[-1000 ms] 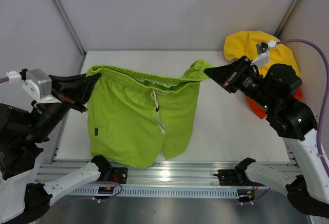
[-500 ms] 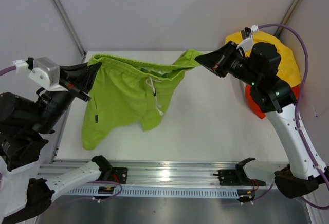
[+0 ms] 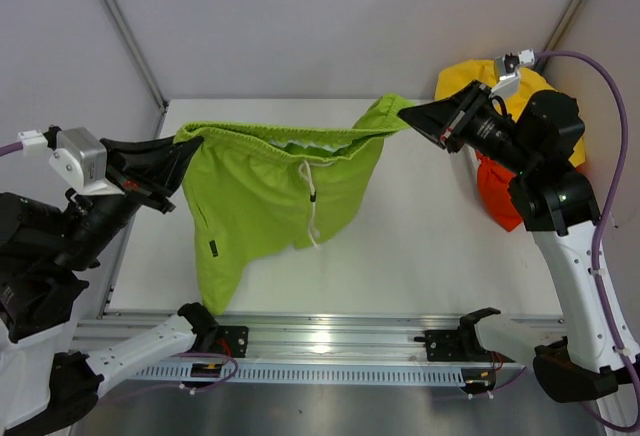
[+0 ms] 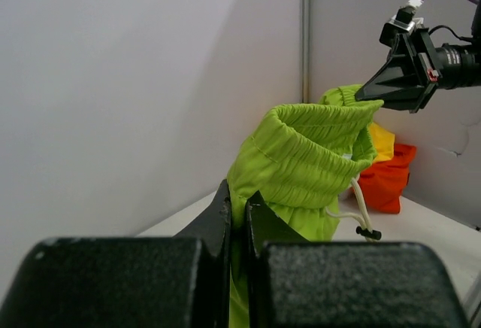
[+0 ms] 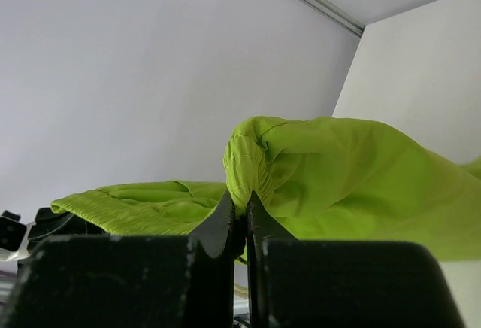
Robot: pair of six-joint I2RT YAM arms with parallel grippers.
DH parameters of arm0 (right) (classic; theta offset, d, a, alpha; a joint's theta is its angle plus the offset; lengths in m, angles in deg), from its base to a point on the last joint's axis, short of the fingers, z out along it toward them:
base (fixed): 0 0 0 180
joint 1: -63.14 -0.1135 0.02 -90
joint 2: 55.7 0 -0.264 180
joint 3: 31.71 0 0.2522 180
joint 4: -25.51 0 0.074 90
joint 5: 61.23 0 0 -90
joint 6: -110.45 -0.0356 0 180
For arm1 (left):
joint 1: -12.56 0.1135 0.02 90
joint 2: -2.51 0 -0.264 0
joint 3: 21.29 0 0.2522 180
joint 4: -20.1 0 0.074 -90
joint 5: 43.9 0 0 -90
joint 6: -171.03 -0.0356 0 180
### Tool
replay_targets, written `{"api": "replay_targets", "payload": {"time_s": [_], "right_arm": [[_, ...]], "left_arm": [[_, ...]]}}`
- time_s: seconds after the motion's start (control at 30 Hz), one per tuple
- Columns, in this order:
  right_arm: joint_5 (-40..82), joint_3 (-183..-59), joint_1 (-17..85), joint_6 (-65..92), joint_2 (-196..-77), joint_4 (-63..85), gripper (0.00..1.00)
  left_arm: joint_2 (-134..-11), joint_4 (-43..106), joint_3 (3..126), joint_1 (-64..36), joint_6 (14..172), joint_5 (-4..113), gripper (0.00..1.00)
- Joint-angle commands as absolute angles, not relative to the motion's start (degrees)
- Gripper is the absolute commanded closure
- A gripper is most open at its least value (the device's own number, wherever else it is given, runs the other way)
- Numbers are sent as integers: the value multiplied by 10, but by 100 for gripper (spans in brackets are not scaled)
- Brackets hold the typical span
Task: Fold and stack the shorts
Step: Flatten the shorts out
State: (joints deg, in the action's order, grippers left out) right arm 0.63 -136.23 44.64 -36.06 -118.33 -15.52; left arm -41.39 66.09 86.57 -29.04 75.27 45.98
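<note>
The lime-green shorts (image 3: 260, 201) hang in the air over the white table, stretched by the waistband between both arms, legs dangling toward the front left. A white drawstring (image 3: 313, 218) hangs down the front. My left gripper (image 3: 188, 149) is shut on the waistband's left end (image 4: 259, 159). At the right end of the waistband (image 5: 252, 159), my right gripper (image 3: 404, 116) is shut on the cloth. The orange-red shorts (image 3: 497, 191) lie at the table's right edge, partly hidden behind the right arm; in the left wrist view the orange-red shorts (image 4: 387, 181) sit beyond the green pair.
A yellow cloth (image 3: 470, 81) is bunched at the back right corner, beside the orange-red pair. Grey walls close the table at the back and both sides. A metal rail (image 3: 330, 341) with the arm bases runs along the front edge.
Both arms kept hold of the green shorts, raising and swinging them; the hanging legs swung back and to the left, and the right gripper shifted back and slightly right.
</note>
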Motion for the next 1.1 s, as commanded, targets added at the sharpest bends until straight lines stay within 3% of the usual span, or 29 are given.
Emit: {"api": "replay_targets", "payload": {"time_s": [0.0,0.27,0.4,0.5,0.57,0.6,0.63,0.73,0.87,0.9,1.07], "right_arm": [[-16,-1402,454,-364,-1206,-115,100],[-37,-1435,442,-381,-1335,-9,100],[-23,-1470,412,-410,-1423,68,100],[-23,-1582,372,-435,-1543,101,100],[-34,-1741,355,-463,-1623,94,100],[-42,-1810,343,-480,-1717,95,100],[-56,-1957,339,-531,-1766,112,100],[-46,-2092,347,-656,-1899,221,100],[-51,-1932,384,-751,-1844,405,100],[-58,-1843,393,-760,-1826,427,100],[-108,-1634,446,-817,-1760,545,100]], "left_arm": [[-417,594,854,-287,787,415,100],[-451,551,814,-285,769,295,100],[-485,526,809,-191,768,275,100],[-509,525,825,-61,806,363,100],[-526,522,846,-18,821,392,100],[-534,525,854,7,816,389,100],[-543,529,894,13,814,382,100],[-573,543,964,18,782,384,100],[-591,547,984,18,787,445,100],[-585,530,976,18,802,461,100],[-544,416,798,17,872,599,100]]}}
